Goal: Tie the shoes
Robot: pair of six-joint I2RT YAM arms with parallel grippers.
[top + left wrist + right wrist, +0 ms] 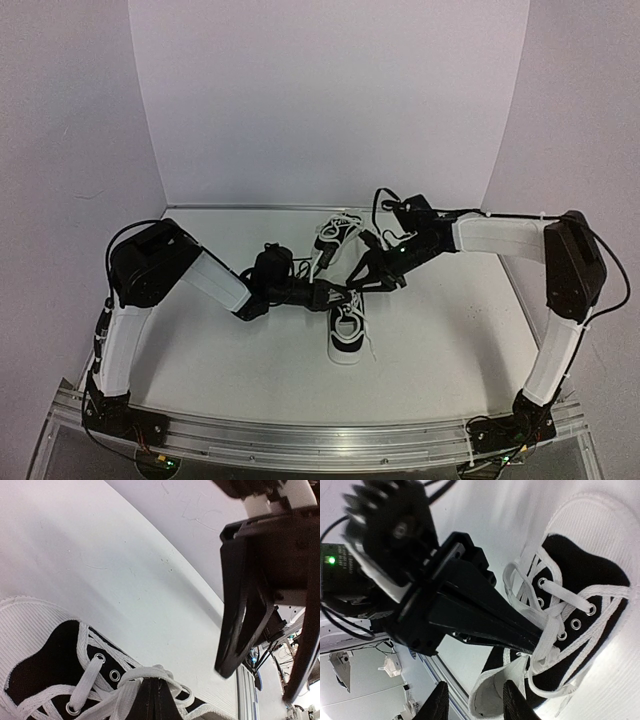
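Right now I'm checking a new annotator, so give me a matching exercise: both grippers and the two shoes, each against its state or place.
Things:
1. left gripper
2. right gripper
3. near shoe
4. far shoe

States or places:
A. closer to the back wall
B. fingers apart
C. fingers shut on a white lace
D. farther from the back wall, right at the two grippers

Pairs: 1-C, 2-B, 3-D, 4-A
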